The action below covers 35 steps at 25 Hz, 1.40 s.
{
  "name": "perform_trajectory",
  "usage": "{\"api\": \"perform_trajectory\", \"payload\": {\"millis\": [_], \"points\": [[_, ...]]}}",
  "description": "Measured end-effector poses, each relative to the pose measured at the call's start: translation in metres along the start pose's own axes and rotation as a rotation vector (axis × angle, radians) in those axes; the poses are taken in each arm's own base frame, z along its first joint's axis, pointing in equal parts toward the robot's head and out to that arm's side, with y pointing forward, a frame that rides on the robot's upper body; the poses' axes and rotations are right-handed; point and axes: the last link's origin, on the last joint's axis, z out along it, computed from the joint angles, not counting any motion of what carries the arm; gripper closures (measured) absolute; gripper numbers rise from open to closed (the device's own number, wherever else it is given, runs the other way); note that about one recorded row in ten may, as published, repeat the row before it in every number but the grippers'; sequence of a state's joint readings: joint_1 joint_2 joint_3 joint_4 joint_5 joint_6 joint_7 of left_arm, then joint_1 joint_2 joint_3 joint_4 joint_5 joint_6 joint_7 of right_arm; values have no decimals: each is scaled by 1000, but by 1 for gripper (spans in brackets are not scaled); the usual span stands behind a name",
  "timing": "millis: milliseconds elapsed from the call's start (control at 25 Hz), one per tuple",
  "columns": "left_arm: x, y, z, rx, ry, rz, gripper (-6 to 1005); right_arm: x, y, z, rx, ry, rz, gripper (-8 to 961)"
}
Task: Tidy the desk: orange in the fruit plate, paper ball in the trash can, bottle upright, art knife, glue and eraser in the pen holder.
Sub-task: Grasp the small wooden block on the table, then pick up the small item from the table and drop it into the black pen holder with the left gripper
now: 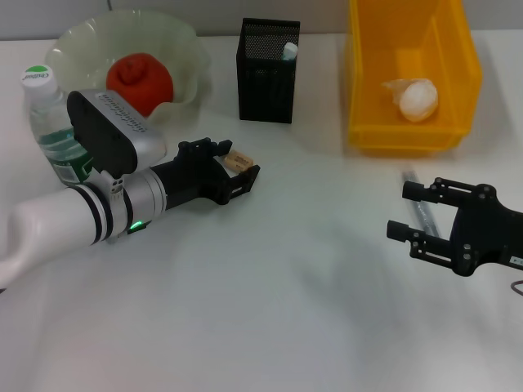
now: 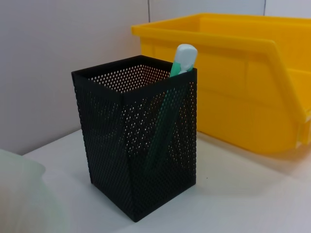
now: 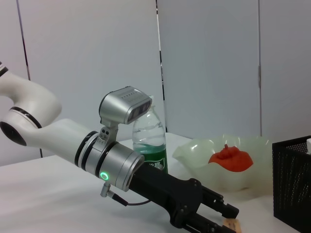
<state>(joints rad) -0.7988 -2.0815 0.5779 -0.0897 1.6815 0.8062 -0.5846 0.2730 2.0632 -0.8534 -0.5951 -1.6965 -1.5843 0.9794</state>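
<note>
The left gripper (image 1: 239, 170) is closing on the eraser (image 1: 238, 160) between its jaws, with the pen holder (image 1: 267, 71) just beyond their tips.

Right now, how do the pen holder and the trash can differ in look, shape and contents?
The pen holder is a tall, square box of black mesh; the trash can is a wide, low bin of solid bright yellow plastic. The pen holder holds a slim pale green stick leaning in one corner, while the trash can holds the paper ball. Both stand open-topped at the far side of the white table.
</note>
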Motion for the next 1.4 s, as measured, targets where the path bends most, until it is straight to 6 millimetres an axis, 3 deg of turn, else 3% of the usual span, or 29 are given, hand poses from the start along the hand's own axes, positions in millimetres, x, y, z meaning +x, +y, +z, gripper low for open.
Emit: {"api": "perform_trajectory", "payload": {"millis": [480, 720, 840, 1400], "points": [[0, -2, 1, 10, -16, 7, 419, 1, 1, -1, 0, 1, 11, 335], [1, -1, 1, 6, -6, -2, 584, 0, 2, -1, -2, -4, 12, 336], [4, 3, 0, -16, 27, -9, 581, 0, 2, -2, -3, -6, 12, 336], [24, 12, -46, -88, 428, -93, 565, -1, 3, -2, -12, -12, 11, 336]]}}
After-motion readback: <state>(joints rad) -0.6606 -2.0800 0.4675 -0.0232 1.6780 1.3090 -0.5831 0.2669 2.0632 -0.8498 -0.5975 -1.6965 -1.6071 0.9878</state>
